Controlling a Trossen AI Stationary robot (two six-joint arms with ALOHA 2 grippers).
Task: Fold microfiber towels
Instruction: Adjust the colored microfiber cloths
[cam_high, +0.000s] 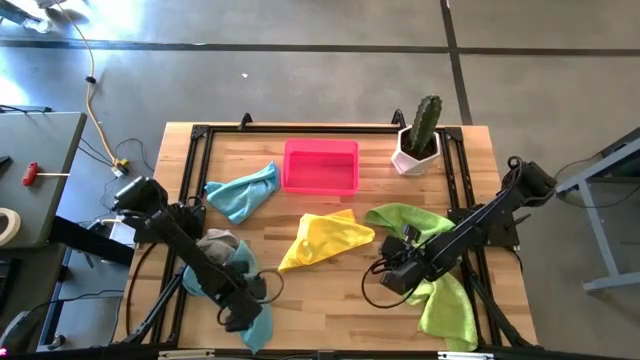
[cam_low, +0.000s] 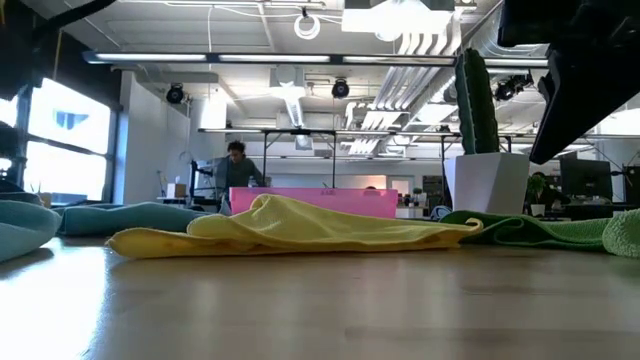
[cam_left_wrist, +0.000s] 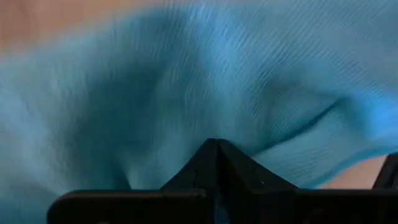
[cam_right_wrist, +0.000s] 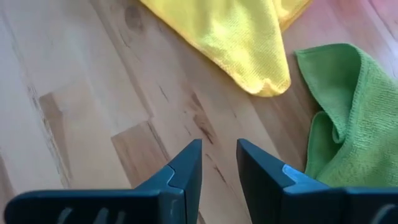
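Note:
My left gripper (cam_high: 240, 312) points down, shut on a teal-blue towel (cam_high: 256, 322) that lies crumpled at the near left; in the left wrist view that towel (cam_left_wrist: 186, 81) fills the picture. A grey towel (cam_high: 220, 244) lies bunched next to it. A second teal towel (cam_high: 240, 192) lies at the far left and a yellow towel (cam_high: 325, 238) in the middle. A lime green towel (cam_high: 425, 222) stretches down the right side. My right gripper (cam_right_wrist: 219, 144) hangs open over bare wood between the yellow towel (cam_right_wrist: 242, 37) and the green one (cam_right_wrist: 348, 124), with nothing between its fingers. My left gripper comes at the teal towel from above with its fingers (cam_left_wrist: 205, 163) together. Creases in the cloth (cam_left_wrist: 280, 140) run in toward the fingertips, so a small pinch of the towel seems caught between them. One layer or several, I cannot tell. The rest of the towel lies on the table.
A rigid pink tray (cam_high: 320, 186) stands at the middle of the far edge, with a potted cactus (cam_high: 418, 140) to its right. Black frame rails run along the table's sides. Bare wood shows in the near middle of the table (cam_high: 330, 300). A person stands far off in the room (cam_low: 236, 160).

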